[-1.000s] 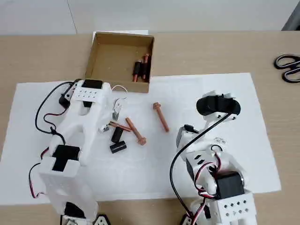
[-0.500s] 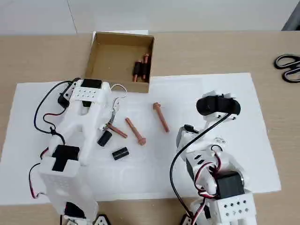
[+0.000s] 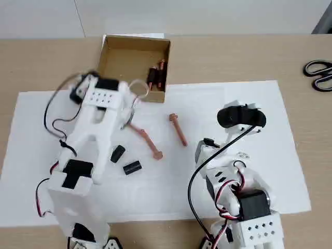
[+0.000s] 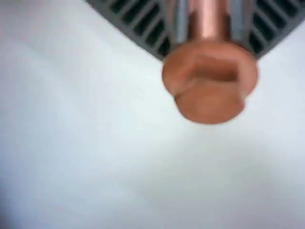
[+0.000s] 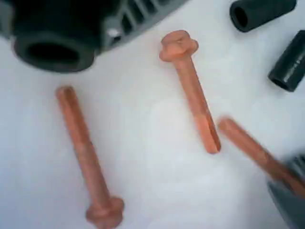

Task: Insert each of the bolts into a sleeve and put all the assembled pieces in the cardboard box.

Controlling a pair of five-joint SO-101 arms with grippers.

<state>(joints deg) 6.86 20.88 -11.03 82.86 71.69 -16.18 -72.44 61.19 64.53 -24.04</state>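
**Desk:** Currently, what's in the left pincer (image 4: 209, 26)?

**Me:** I have it clamped on a bolt (image 4: 209, 81). On my left wrist feed the shank runs up between the jaws and the flanged head hangs out over the white paper sheet (image 3: 249, 98).

**Desk:** Where is that on the overhead?

**Me:** Over the sheet, near the cardboard box (image 3: 124, 65), by the wall that faces the arms. The gripped bolt's free end comes close to a loose bolt (image 3: 151, 145) lying on the paper. I can't tell whether they touch.

**Desk:** And the other parts?

**Me:** A second loose bolt (image 3: 178, 129) lies flat further toward the right arm, apart from the first. One black sleeve (image 3: 118, 153) sits beside the left arm, and a second sleeve (image 3: 132, 167) is near it. Both lie on their sides on the sheet, and my right wrist feed shows open bores.

**Desk:** Anything in the box?

**Me:** Two assembled pieces (image 3: 155, 77) lie side by side against its right-hand wall.

**Desk:** What about the right pincer (image 5: 128, 21)?

**Me:** It's held above the loose bolts, but I can't tell its state. Scissors (image 3: 319, 72) lie on the bare tabletop (image 3: 233, 57) at the far right.
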